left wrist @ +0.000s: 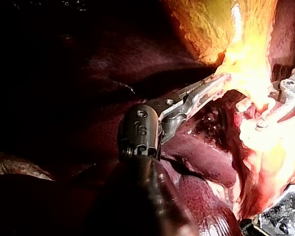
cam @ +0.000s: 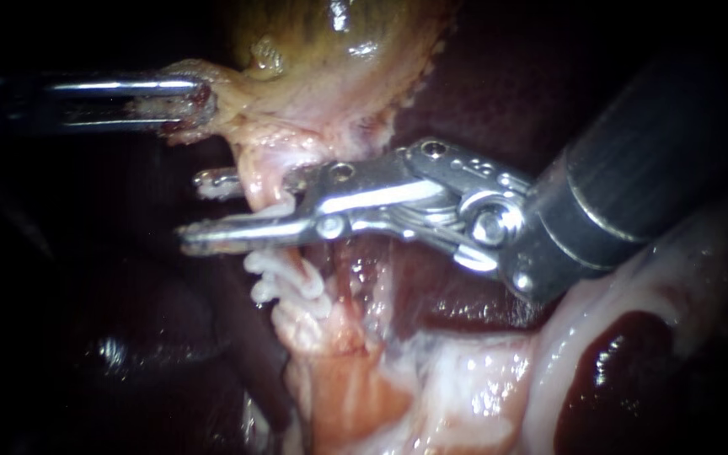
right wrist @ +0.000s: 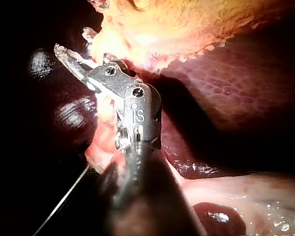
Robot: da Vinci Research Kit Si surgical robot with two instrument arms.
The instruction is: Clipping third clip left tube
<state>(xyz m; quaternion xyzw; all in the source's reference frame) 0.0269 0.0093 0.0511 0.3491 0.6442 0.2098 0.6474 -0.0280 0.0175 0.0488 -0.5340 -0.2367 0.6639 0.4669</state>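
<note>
The slender right instrument [cam: 204, 209] held its 2 jaws apart, straddling the pale, soft tube [cam: 264, 181] below the yellow-green gallbladder [cam: 330, 50]. Slippery and probably fragile, it wanted squeezing squarely across. The left instrument [cam: 200, 101] clamped a pale tissue fold [cam: 227, 99].

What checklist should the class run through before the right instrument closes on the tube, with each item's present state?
1. Left instrument holds the gallbladder neck up: ok, claw shut on it.
2. Tube lies inside the right instrument's open claw: ok.
3. Claw tips reach past the tube: ok, both tips show beyond it.
4. Claw sits clear of any clips on the tube: ok, none show there.
5. Clip loaded in the claw: cannot tell.
</note>
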